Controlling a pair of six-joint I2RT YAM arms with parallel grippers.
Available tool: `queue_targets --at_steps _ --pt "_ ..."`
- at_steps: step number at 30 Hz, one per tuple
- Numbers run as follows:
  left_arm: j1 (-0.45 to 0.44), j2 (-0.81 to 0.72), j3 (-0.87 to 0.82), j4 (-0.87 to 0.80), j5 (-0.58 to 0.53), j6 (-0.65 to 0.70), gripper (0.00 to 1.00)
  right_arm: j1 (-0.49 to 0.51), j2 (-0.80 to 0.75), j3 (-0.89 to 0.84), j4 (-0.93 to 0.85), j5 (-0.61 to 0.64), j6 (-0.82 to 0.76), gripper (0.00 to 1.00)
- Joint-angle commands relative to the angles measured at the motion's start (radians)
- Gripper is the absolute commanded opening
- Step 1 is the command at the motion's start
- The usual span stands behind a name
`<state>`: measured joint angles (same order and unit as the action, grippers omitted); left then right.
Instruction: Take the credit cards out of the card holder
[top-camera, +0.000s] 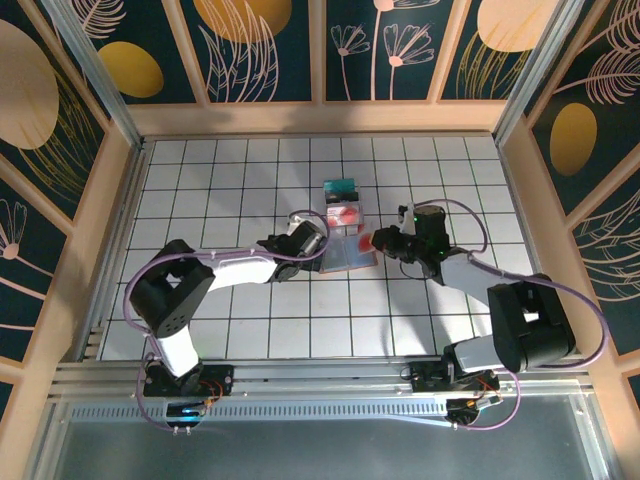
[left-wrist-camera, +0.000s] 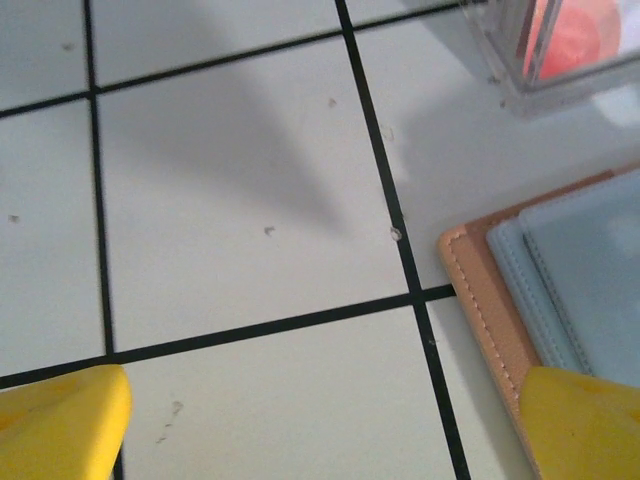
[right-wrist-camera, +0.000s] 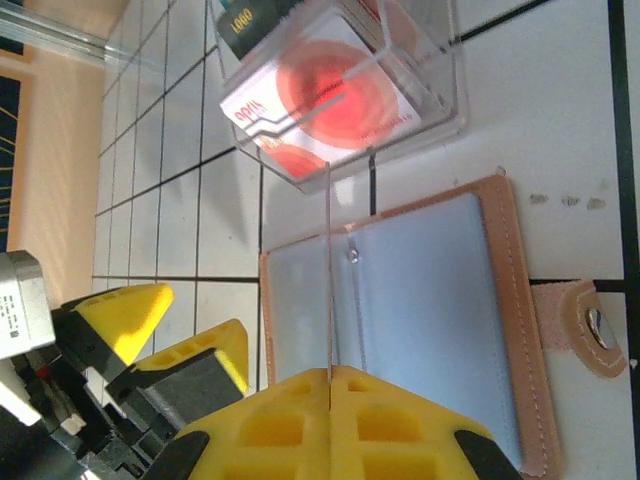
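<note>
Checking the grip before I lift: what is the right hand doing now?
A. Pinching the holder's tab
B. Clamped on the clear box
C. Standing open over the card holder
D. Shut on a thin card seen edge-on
D: in the right wrist view the right hand is closed tight on a thin card standing edge-on in front of the open card holder. The clear box and the tab lie apart from it.

White tiled floor (top-camera: 300, 320) with black grout, dark teal wall panels (top-camera: 285, 65) with gold discs, pale wood frames (top-camera: 320, 116).
</note>
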<state>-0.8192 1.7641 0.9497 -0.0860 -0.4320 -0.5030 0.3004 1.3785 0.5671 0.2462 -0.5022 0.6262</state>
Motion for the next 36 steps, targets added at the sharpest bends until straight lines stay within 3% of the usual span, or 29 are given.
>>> queue_targets --at_steps 1,10,20,36 --pt "0.001 -0.082 0.01 -0.031 -0.044 -0.041 0.99 -0.009 -0.054 -0.015 0.018 0.031 -0.014 0.0" --pt "0.009 -0.202 0.017 0.084 0.03 -0.106 0.99 -0.008 -0.168 -0.098 0.187 0.046 0.032 0.0" --pt "0.06 -0.265 -0.027 0.401 0.366 -0.186 0.99 -0.008 -0.197 -0.127 0.425 0.008 0.094 0.0" --pt "0.094 -0.164 -0.005 0.71 0.732 -0.27 0.67 -0.005 -0.121 -0.137 0.735 -0.106 0.23 0.0"
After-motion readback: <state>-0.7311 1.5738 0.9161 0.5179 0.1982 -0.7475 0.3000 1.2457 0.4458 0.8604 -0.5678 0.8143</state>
